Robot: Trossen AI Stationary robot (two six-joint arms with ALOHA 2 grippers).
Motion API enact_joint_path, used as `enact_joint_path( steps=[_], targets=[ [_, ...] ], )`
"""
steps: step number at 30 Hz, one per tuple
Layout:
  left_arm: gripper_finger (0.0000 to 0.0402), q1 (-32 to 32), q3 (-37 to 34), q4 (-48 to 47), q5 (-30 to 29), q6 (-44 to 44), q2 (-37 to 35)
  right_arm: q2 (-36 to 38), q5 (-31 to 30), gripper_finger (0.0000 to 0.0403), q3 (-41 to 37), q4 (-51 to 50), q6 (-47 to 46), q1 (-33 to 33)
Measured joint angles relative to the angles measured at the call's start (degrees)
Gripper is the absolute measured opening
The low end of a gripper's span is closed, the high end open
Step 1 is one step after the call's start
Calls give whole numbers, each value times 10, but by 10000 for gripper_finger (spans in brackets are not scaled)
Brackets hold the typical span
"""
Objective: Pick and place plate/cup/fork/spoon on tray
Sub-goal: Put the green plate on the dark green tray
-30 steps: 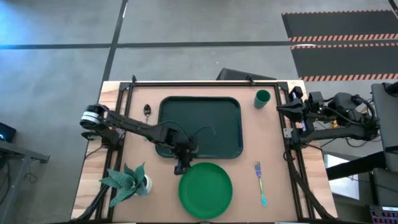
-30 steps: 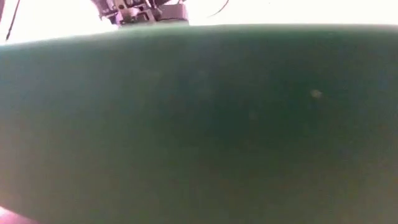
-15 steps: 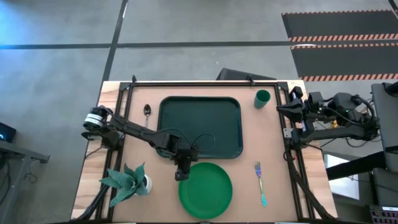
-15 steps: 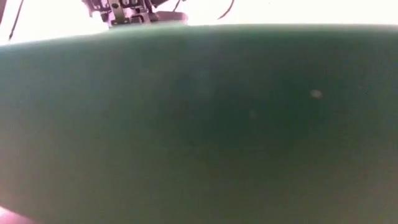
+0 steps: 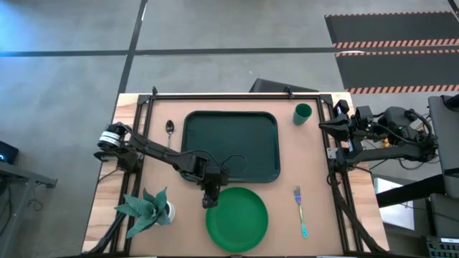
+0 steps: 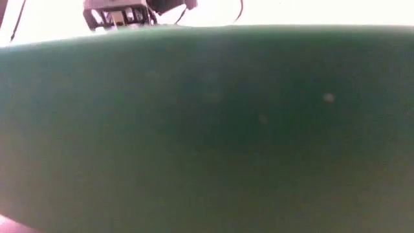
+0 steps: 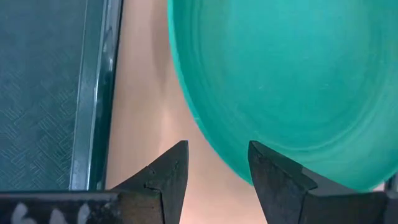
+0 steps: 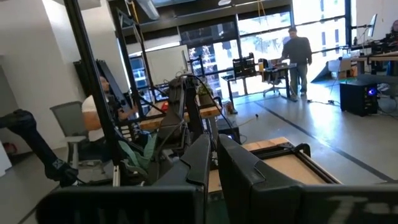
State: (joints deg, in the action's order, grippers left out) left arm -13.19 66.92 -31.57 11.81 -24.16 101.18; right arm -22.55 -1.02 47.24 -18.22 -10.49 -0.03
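The bright green plate [image 5: 240, 218] lies flat on the table near its front edge, and its side fills the low view [image 6: 207, 129]. My left gripper [image 5: 209, 203] hangs open over the plate's far left rim [image 7: 205, 124], pointing steeply down, one finger over the rim and one over bare table. I cannot tell whether it touches. The dark green tray [image 5: 231, 147] lies just beyond. The cup [image 5: 303, 112] stands right of the tray, the spoon [image 5: 170, 129] lies left of it, and the fork [image 5: 300, 211] lies right of the plate. My right gripper [image 8: 214, 146] waits shut at the table's right edge.
A white pot with a green leafy plant [image 5: 147, 209] stands at the near left, close to my left arm. A black frame [image 5: 237, 94] runs around the table's edges. People and office furniture show in the room beyond the table in the right wrist view.
My left gripper has crept from the tray's near edge toward the plate's far left rim and sunk a little, rolling its wrist as it went. Its fingers have stayed open. The plate has not moved.
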Motion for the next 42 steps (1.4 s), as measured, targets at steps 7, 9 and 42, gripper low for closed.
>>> enact_joint_path(
  steps=[7,9,42],
  targets=[
    [150,0,0,3,2,-12,23,0,0,22,0,0,0,0],
    [150,0,1,9,6,-13,29,0,0,22,0,0,0,0],
    [0,15,62,37,-12,-79,5,22,0,22,0,1,1,0]
  ],
)
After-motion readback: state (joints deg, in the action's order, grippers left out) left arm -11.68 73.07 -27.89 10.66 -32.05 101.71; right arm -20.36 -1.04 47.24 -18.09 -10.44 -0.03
